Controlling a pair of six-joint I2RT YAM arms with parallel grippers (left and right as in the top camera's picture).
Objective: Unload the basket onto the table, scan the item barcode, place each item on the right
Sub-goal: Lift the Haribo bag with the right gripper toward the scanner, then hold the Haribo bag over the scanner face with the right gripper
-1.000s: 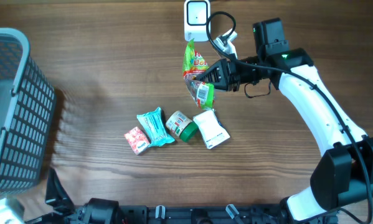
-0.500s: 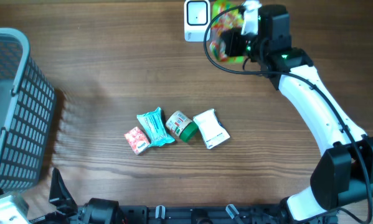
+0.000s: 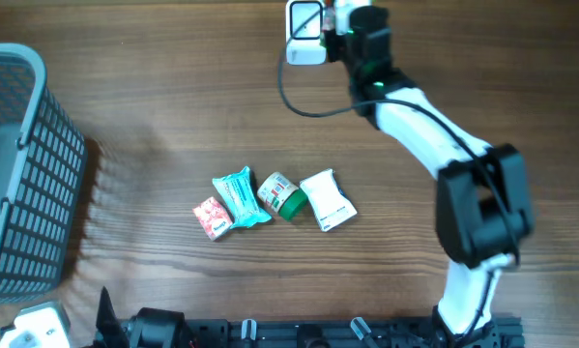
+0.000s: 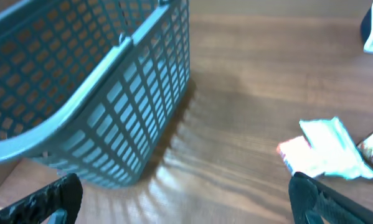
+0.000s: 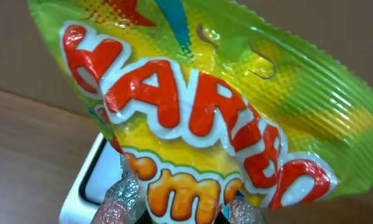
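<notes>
Right pincer grips candy bag over wooden table.

the glossy green-and-yellow plastic candy bag with red, white-edged "haribo" lettering is held off the wooden table. it is crinkled, its print slants across the right wrist view, and its lower edge is clamped in the right gripper. it is held up just beside the right edge of the small white square barcode scanner, which has a dark window and lies at the table's far edge.

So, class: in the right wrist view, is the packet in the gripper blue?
No, the packet pinched in the right gripper is green and yellow with red lettering.
</notes>
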